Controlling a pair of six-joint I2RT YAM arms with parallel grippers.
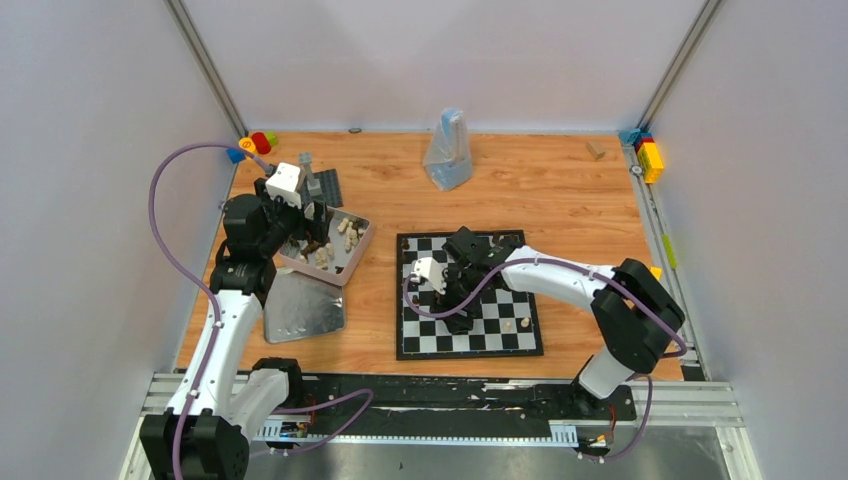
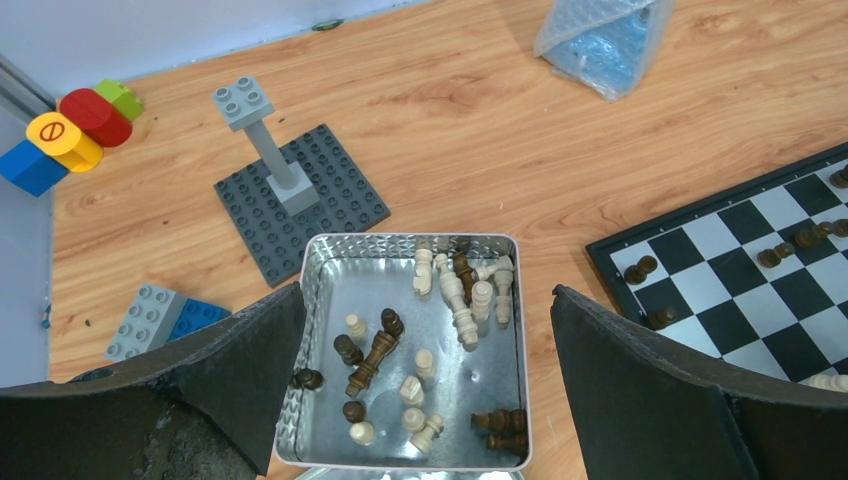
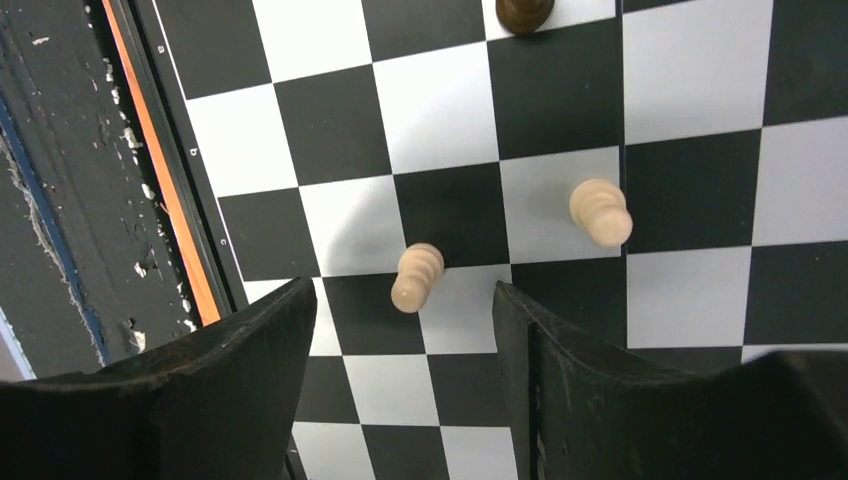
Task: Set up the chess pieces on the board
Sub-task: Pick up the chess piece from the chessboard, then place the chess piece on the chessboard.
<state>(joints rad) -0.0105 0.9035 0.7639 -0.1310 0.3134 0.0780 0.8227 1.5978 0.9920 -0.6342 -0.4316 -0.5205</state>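
The board [image 1: 500, 338] lies right of centre. My right gripper [image 1: 458, 308] hovers low over its near left part. In the right wrist view that gripper [image 3: 403, 300] is open. A cream pawn [image 3: 416, 275] stands free just beyond the fingertips, touching neither finger. A second cream pawn [image 3: 601, 211] stands one square to the right, and a dark piece [image 3: 523, 10] is at the top edge. My left gripper [image 2: 425, 300] is wide open above the silver tin [image 2: 318, 300]. Several cream and dark chess pieces [image 2: 462, 300] lie loose in the tin. Dark pieces [image 2: 640, 268] stand on the board's edge [image 2: 610, 262].
The tin's lid [image 1: 305, 305] lies in front of the tin. A grey studded plate [image 2: 330, 200] with a grey brick tower stands behind it. Coloured bricks [image 2: 70, 135] lie at the back left and loose bricks [image 2: 165, 315] left of the tin. A plastic bag [image 1: 447, 150] stands at the back, and bricks [image 1: 648, 155] at the right.
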